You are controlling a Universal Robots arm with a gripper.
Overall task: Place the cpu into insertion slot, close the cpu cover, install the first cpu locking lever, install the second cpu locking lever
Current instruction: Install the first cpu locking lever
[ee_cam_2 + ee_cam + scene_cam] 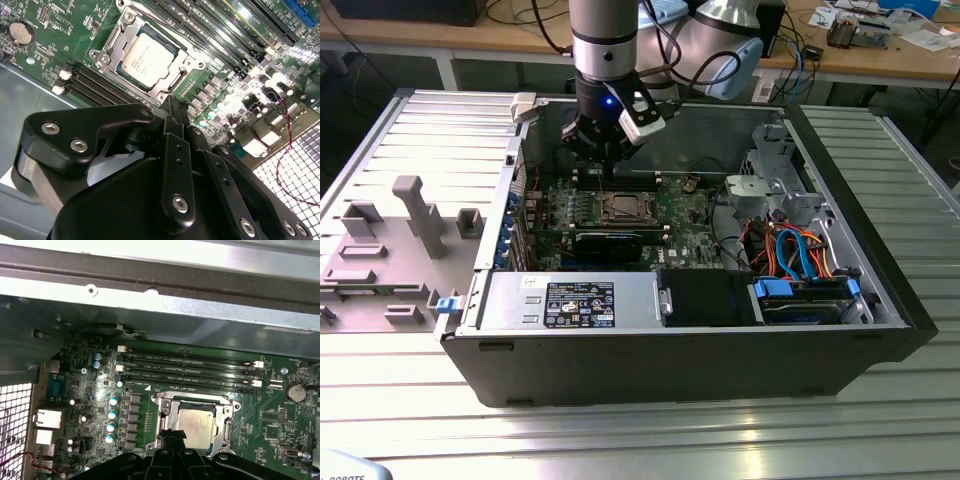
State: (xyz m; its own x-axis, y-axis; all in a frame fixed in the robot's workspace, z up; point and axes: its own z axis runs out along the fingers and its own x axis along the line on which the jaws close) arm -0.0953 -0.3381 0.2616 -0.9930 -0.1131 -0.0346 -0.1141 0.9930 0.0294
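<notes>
Over the socket (158, 400) the cover (167, 415) lay shut. The gripper (172, 434), fingers pinched together and empty, hung at the socket's edge, just beside the chip (198, 425) seated inside. The lever-locking step looked in hand, calling for a firm hooking push.

One cpu (197, 424) seated in the one insertion slot (163, 414). Right beside that slot, count them, four long memory slots (190, 371) in a row, and one round coin battery (295, 391) near it.
</notes>
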